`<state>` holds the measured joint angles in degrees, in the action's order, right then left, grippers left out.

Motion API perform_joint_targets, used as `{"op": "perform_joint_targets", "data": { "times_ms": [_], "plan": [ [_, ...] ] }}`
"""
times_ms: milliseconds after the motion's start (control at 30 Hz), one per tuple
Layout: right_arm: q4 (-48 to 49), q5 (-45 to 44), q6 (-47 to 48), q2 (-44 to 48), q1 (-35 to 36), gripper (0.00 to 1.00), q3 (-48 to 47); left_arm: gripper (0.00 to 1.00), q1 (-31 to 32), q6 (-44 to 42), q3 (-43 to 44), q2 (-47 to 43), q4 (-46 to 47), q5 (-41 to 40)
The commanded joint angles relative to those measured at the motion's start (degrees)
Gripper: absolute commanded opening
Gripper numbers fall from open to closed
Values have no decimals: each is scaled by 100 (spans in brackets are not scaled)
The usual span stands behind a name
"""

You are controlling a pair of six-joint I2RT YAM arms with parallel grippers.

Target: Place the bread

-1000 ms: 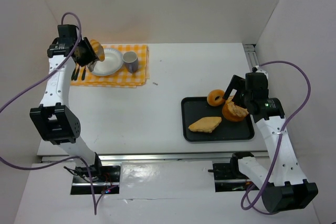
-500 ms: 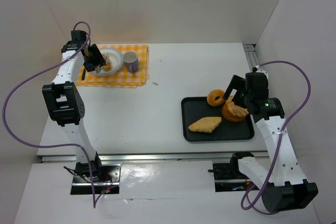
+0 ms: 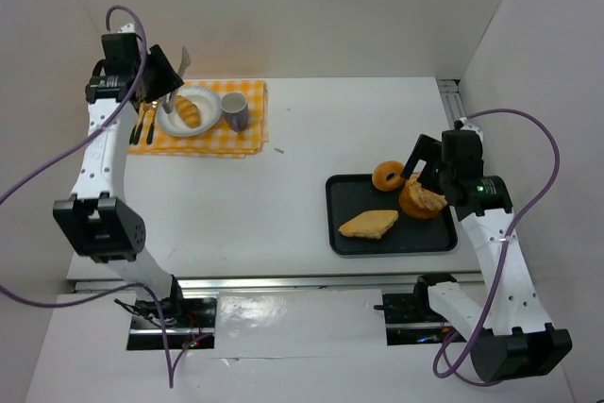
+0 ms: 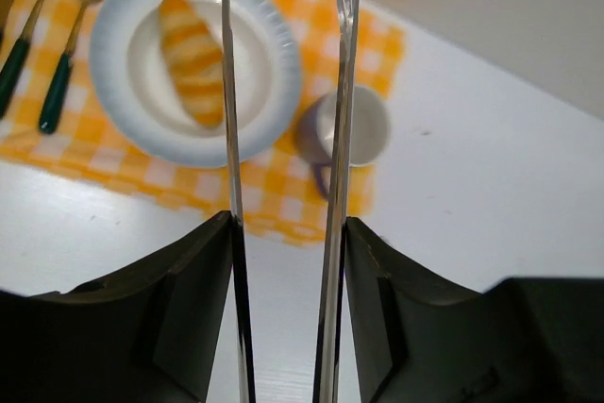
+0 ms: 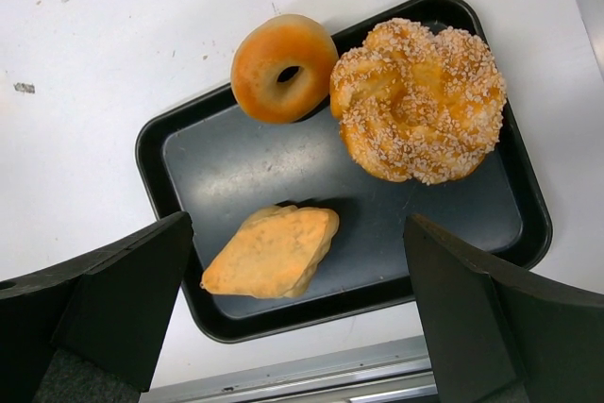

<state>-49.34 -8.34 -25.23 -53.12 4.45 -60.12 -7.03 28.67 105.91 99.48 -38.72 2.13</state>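
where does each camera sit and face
Top external: above and behind the bases, looking down on the table; left arm and right arm show.
Left wrist: looks down past its fingers at the bread on the plate.
Right wrist: looks down between its fingers at the tray.
Shared: top and left wrist both show bread, plate, cup.

The bread [image 3: 191,112], a golden striped oblong roll, lies flat and diagonal on the white plate [image 3: 171,125].

In the left wrist view the fork [image 4: 13,77] is cut off at the top and left edges. A thin arm of the tongs crosses the mug [image 4: 373,125] and hides a strip of it.
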Motion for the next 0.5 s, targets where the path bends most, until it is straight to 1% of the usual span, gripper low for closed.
{"op": "perform_joint_targets", "data": {
  "times_ms": [0,33,67,100,133,167,233,267,367,400,467],
  "plan": [
    [-32,-36,-17,100,-14,100,-220,60,560,-176,-559,-1026,645,787],
    [-32,-36,-69,100,-14,100,-220,60,797,-238,-658,-1227,646,902],
    [-32,-97,-69,153,-14,100,-281,60,1295,-117,-729,-1229,577,903],
    [-32,-98,-69,153,-14,100,-351,60,1535,-46,-973,-1290,576,1077],
    [-32,-98,-69,153,-14,100,-352,60,1773,-45,-1150,-1343,663,1288],
    [-101,-150,-69,153,-14,100,-421,60,2280,33,-1456,-1344,890,1516],
    [-189,-230,-69,153,-14,100,-500,60,2783,139,-1713,-1344,1155,1518],
    [-268,-291,-69,153,-14,100,-571,60,3169,279,-1818,-1344,1295,1588],
    [-410,-405,-69,206,-14,100,-737,60,3584,402,-2012,-1055,1621,1860],
    [-497,-466,-69,258,-14,100,-738,60,3820,455,-2013,-819,1683,1974],
    [-567,-519,-69,338,-14,100,-861,59,4059,404,-1934,-519,1788,2229]
  ]
}}
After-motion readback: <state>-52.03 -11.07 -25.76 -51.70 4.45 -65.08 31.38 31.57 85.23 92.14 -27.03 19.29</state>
